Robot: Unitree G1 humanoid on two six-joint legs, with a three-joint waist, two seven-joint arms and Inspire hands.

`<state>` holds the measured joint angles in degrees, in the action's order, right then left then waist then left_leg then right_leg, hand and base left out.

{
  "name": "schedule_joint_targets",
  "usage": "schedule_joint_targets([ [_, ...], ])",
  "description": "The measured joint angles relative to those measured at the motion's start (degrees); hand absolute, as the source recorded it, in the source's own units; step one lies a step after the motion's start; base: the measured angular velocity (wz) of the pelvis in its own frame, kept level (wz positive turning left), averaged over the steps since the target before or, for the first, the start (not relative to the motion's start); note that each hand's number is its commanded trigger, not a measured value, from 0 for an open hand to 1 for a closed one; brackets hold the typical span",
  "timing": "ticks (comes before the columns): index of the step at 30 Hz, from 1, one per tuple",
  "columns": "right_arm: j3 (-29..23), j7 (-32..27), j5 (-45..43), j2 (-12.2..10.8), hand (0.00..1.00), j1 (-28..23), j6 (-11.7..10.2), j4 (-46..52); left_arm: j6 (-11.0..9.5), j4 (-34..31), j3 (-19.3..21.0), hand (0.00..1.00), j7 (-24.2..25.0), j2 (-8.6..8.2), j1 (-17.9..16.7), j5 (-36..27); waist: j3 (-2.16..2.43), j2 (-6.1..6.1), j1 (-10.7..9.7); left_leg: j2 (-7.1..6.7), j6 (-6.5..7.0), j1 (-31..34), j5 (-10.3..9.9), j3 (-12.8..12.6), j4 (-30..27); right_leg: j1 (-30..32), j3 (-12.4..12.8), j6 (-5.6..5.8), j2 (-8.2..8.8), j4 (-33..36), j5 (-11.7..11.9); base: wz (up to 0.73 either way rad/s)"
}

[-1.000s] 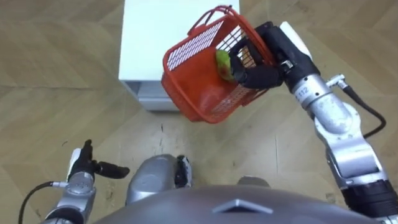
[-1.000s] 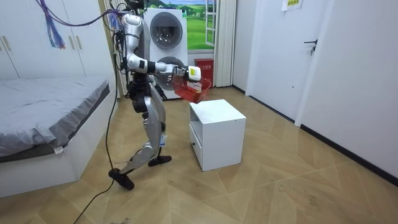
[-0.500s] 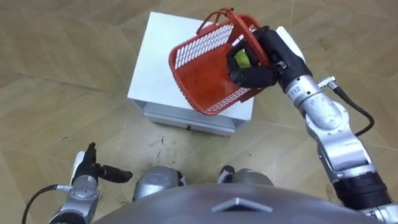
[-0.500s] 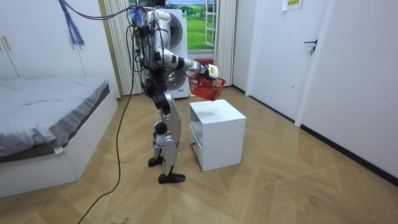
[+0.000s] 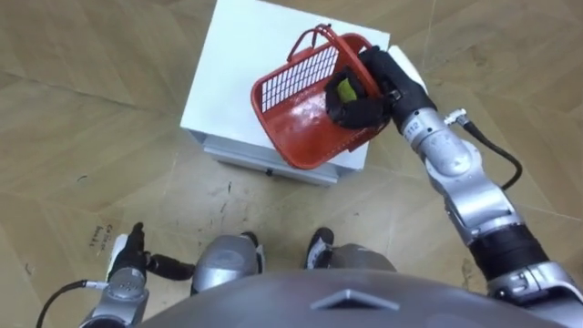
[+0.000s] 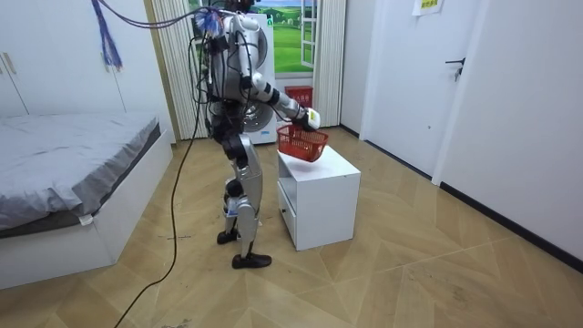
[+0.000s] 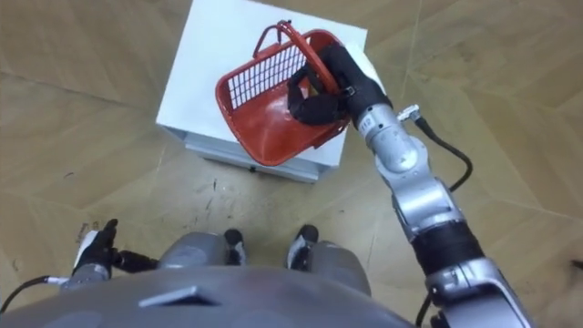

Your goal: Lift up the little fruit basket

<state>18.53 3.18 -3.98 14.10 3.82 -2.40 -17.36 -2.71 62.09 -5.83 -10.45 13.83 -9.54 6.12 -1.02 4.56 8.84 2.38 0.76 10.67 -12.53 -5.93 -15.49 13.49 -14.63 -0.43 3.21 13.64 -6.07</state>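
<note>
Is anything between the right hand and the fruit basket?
Nothing visible. The right hand is curled over the rim of the red fruit basket, holding it tilted above the white cabinet. The left hand hangs open, low at the robot's side.

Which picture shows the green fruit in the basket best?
The left eye view: a patch of the green fruit shows inside the red basket, through the curled fingers of the right hand gripping the basket. In the right eye view the hand hides the fruit. In the room view the basket is too small to make it out.
</note>
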Motion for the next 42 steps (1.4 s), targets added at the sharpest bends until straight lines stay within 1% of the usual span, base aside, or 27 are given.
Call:
schedule_joint_targets([
  [2,0.04,-0.36,-0.64,-0.08,1.00,0.74,-0.06,-1.05,0.60,0.15,0.03,0.00,0.28,0.09,0.00,1.40,0.00,0.02,0.54,0.00,0.00,1.04,0.00,-0.02,-0.20,0.91,-0.02,-0.02,-0.10,-0.18,0.25,0.00],
  [4,0.03,-0.92,-0.74,-0.56,1.00,2.68,-0.15,-4.09,1.49,0.55,0.03,0.00,1.18,0.11,-0.02,3.30,0.01,0.04,0.88,0.15,0.01,2.00,0.01,0.01,-0.32,1.68,-0.28,-0.02,-0.04,-0.41,0.27,0.02],
  [8,0.03,-2.00,-0.71,-0.80,1.00,3.83,-0.41,-7.16,1.83,2.07,-0.02,0.00,2.01,0.11,0.03,3.67,0.01,0.05,1.10,0.13,0.01,3.05,0.01,0.71,-0.31,2.02,-1.15,0.02,0.04,-1.04,0.35,0.10],
  [10,0.40,-3.00,-0.62,-0.86,1.00,4.65,-1.56,-9.46,2.46,2.68,-0.06,0.00,2.21,-0.05,0.01,3.65,-0.02,0.10,1.26,0.11,0.03,3.91,0.04,0.82,-0.32,2.84,-1.26,0.02,0.18,-1.04,0.35,0.02],
  [11,0.41,-3.32,-0.62,-0.88,1.00,4.72,-1.65,-9.95,2.51,2.73,-0.05,0.00,2.21,-0.04,0.01,3.65,-0.02,0.08,1.31,0.10,0.04,4.12,0.05,0.96,-0.32,2.98,-1.33,0.02,0.17,-1.04,0.35,0.09],
  [12,0.43,-4.10,-0.65,-0.88,1.00,4.81,-1.82,-11.05,2.55,2.71,-0.05,0.00,2.20,0.07,0.02,3.61,-0.05,-0.01,1.36,0.06,0.03,4.62,0.08,1.41,-0.37,3.12,-2.02,0.02,0.20,-1.06,0.35,0.18],
  [13,0.46,-4.96,-0.92,-0.87,1.00,4.99,-1.85,-12.01,2.47,2.60,-0.06,0.00,2.19,0.13,0.04,3.62,-0.15,-0.14,1.45,0.07,0.02,4.95,0.16,1.76,-0.40,3.22,-3.01,0.02,0.31,-1.09,0.35,0.18],
  [14,0.46,-5.30,-1.22,-0.93,1.00,5.26,-1.95,-12.63,2.49,2.64,-0.07,0.00,2.21,0.10,0.04,3.62,-0.19,-0.20,1.57,0.07,0.02,5.03,0.16,1.88,-0.40,3.26,-3.05,0.02,0.48,-1.12,0.35,0.12],
  [18,0.44,-7.61,-2.66,-1.08,1.00,8.53,-2.35,-16.30,2.86,2.64,-0.06,0.00,2.51,-0.19,0.09,3.64,-0.77,-1.00,2.24,-0.03,0.06,5.85,0.29,2.16,-0.40,3.90,-3.52,0.02,0.67,-1.20,0.35,0.04],
  [20,0.44,-8.30,-2.61,-1.07,1.00,9.58,-2.73,-17.25,3.41,2.64,-0.05,0.00,2.63,-0.22,0.09,3.64,-0.95,-1.30,2.60,-0.03,0.04,6.11,0.31,2.26,-0.40,4.11,-3.65,0.02,0.68,-1.19,0.35,0.04],
  [22,0.44,-8.80,-2.52,-1.09,0.25,10.55,-2.78,-18.20,4.10,2.53,0.00,0.00,2.64,-0.25,0.09,3.73,-0.94,-1.38,2.90,-0.10,0.03,6.81,0.50,2.40,-0.33,4.80,-4.05,0.02,0.78,-1.17,0.35,0.05],
  [23,0.44,-8.91,-2.40,-1.09,0.00,10.81,-2.78,-18.41,4.21,2.50,-0.01,0.00,2.64,-0.32,0.09,3.73,-0.94,-1.37,2.90,-0.14,0.04,6.97,0.56,2.49,-0.27,4.94,-4.17,0.02,0.81,-1.16,0.35,0.07],
  [25,0.44,-9.71,-1.53,-1.26,0.00,10.99,-2.78,-19.85,4.96,1.97,-0.01,0.00,2.63,-0.45,-0.02,3.73,-0.90,-1.36,2.99,-0.12,0.02,7.12,0.58,3.04,-0.28,4.89,-4.72,0.02,0.80,-1.13,0.35,0.10],
  [28,0.43,-10.60,-0.84,-1.62,0.00,11.01,-2.76,-20.66,5.20,1.93,-0.02,0.00,2.59,-0.83,-0.01,3.75,-0.89,-1.34,3.04,-0.12,0.02,7.19,0.58,3.11,-0.27,4.87,-5.39,0.01,0.80,-1.14,0.35,0.02],
  [32,0.42,-11.37,-0.34,-2.21,0.00,11.02,-2.76,-21.26,5.28,1.94,-0.03,0.00,2.45,-1.10,-0.01,3.65,-0.89,-1.33,3.13,-0.11,0.02,7.28,0.58,3.19,-0.27,4.87,-5.68,0.02,0.88,-1.14,0.35,0.00],
  [34,0.42,-11.90,0.48,-3.00,0.00,11.25,-2.77,-22.28,5.29,1.95,-0.07,0.00,2.22,-1.29,0.02,3.65,-0.89,-1.33,3.08,-0.10,0.02,7.41,0.58,3.35,-0.28,4.88,-5.92,0.02,0.91,-1.14,0.35,0.04],
  [42,0.43,-11.81,0.66,-3.14,0.00,11.28,-2.56,-24.23,5.38,2.04,-0.11,0.00,2.15,-1.62,0.03,3.72,-0.88,-1.16,2.98,-0.14,0.03,7.64,0.62,3.43,-0.30,4.99,-6.19,0.02,1.01,-1.11,0.35,0.01],
])
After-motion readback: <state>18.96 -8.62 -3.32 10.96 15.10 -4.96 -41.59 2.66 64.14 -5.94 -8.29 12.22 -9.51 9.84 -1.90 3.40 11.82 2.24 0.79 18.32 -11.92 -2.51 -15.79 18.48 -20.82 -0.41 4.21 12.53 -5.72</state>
